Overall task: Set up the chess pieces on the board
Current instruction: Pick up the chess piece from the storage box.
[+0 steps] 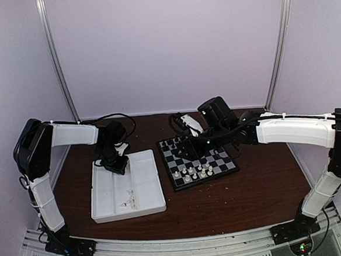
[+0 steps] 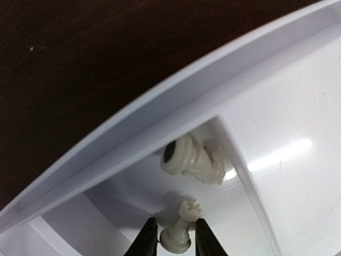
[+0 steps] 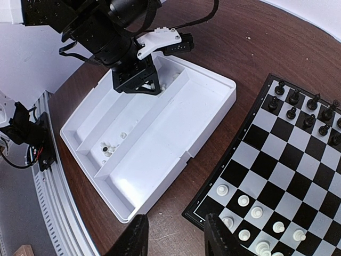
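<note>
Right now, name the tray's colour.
White; the tray shows best in the right wrist view.

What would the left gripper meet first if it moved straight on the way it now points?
The left gripper would probably meet the white chess piece between its fingers, then the tray floor behind it.

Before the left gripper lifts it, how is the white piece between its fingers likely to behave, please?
The white piece looks like hard plastic, so it is probably stiff and light. Its rounded stem may slip in the left gripper. It seems to lie on its side in the tray, so a nudge would likely roll it, like its neighbour lying sideways.
</note>
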You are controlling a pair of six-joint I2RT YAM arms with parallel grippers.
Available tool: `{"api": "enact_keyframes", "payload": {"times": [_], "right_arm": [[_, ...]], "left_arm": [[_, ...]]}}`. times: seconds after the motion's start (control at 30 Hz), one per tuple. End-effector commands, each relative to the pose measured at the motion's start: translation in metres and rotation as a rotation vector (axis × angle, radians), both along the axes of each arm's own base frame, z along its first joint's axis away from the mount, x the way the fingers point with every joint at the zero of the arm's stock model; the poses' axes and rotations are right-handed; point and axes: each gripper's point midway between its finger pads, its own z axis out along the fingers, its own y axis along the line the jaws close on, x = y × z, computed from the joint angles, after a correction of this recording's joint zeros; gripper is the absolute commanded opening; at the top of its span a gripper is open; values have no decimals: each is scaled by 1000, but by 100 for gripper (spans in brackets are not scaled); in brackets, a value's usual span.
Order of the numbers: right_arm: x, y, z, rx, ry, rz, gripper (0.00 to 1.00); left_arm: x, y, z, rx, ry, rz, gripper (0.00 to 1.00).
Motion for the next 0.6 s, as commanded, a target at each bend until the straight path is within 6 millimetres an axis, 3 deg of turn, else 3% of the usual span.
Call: {"api": "enact_keyframes", "payload": {"times": [0.0,0.17,0.33,0.43,0.57], "right_arm": [[4,2,11,30,-14,-10,38],[3,3,12,34,-10,-7,39],[1,9,15,55,14,10,39],[-1,15,21,84,42,21,39],[-6,27,27,141,102,44,39]], "left_arm": [[-27,6,-8,35,93,-8,20],[-26,8,-1,62,72,-6,11],[-20,2,22,40,-33,-13,8],[-16,-12,45,-19,-142,-52,8],[-22,-45,74,-138,-294,-157,10]]}}
